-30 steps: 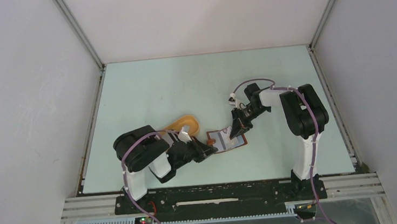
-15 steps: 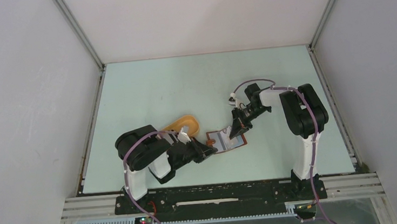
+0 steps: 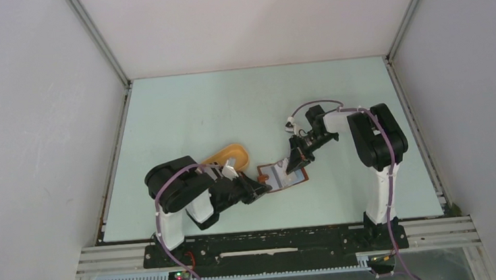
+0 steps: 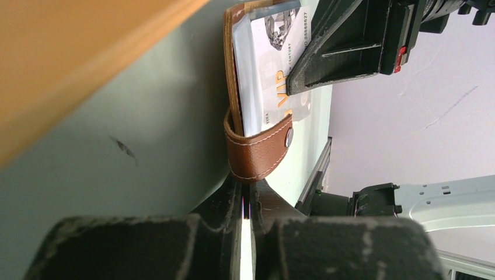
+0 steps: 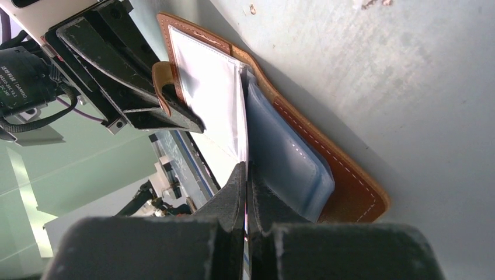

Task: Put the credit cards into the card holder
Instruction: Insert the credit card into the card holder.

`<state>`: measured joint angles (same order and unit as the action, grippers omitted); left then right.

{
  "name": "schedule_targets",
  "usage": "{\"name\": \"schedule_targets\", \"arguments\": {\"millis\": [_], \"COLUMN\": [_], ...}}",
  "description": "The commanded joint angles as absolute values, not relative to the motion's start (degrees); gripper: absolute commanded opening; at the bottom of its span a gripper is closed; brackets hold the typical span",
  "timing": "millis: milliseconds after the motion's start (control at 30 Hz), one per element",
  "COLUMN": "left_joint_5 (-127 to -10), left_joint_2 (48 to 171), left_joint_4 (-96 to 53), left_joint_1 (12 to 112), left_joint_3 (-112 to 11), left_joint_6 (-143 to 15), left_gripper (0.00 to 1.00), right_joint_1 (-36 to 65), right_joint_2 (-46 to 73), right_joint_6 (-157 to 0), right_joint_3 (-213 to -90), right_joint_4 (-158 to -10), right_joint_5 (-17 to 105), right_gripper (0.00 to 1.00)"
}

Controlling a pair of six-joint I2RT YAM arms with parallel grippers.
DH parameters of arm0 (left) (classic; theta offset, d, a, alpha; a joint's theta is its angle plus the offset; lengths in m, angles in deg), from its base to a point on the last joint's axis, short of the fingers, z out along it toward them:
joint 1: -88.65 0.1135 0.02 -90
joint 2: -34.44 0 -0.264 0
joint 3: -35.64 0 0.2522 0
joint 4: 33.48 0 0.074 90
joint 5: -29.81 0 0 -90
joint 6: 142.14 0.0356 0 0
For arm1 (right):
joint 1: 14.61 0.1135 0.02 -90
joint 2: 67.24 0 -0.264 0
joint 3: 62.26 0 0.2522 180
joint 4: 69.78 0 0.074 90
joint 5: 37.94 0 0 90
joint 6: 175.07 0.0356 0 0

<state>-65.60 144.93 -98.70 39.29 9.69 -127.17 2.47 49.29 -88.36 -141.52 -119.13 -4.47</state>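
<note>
The card holder (image 3: 280, 178) lies open on the tabletop (image 3: 229, 108), its brown stitched border flat against the surface and its pale grey-blue inner side facing up. Just beside its left edge, on the side away from the arm bases, sits an orange oval tray (image 3: 230, 156).

The left gripper (image 4: 246, 195) reaches the card holder from the left. Its fingers are pressed together on the holder's near left part, beside the brown snap strap (image 4: 260, 149), which loops up from the holder's left edge.

The right gripper (image 5: 246, 181) comes down on the card holder from the right and far side. Its fingers are closed tight, pinching the thin edge of a white credit card (image 4: 274, 70) with grey print. That card lies across the holder's middle and right half, partly behind a shiny clear sleeve along the brown edge. How far it sits inside the sleeve cannot be told. The blue pocket (image 5: 286, 157) on the holder's right half bulges a little.
</note>
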Motion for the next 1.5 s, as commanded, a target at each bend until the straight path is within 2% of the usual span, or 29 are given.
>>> {"name": "schedule_targets", "arguments": {"millis": [0,367,533,733,933,1467], "left_joint_5": [-66.9,-67.7,-67.8,-66.3,-69.4,-69.9], "left_joint_2": [145.4,145.1,143.5,139.7,139.6,141.4], "left_joint_4": [-99.2,-99.3,-100.3,-101.0,-101.3,-98.5], "left_joint_1": [39.6,39.6,39.5,39.8,40.0,40.3], "left_joint_3": [9.6,9.1,9.6,11.4,9.8,10.6], "left_joint_6": [-126.6,-126.8,-126.9,-125.5,-124.8,-125.5], "left_gripper": [0.09,0.1,0.05,0.04,0.04,0.07], "right_joint_1": [3.8,4.7,4.3,2.7,2.8,4.7], "right_joint_2": [50.5,51.8,51.7,52.0,51.7,51.9], "right_joint_6": [-90.4,-90.3,-91.1,-91.3,-92.6,-91.2], "right_joint_3": [-143.3,-143.6,-143.6,-143.4,-143.4,-143.4], "right_joint_4": [-119.7,-118.7,-118.9,-120.4,-120.6,-119.5], "right_joint_5": [-4.7,-7.9,-11.0,-12.8,-14.6,-7.1], "right_gripper": [0.0,0.0,0.0,0.0,0.0,0.0]}}
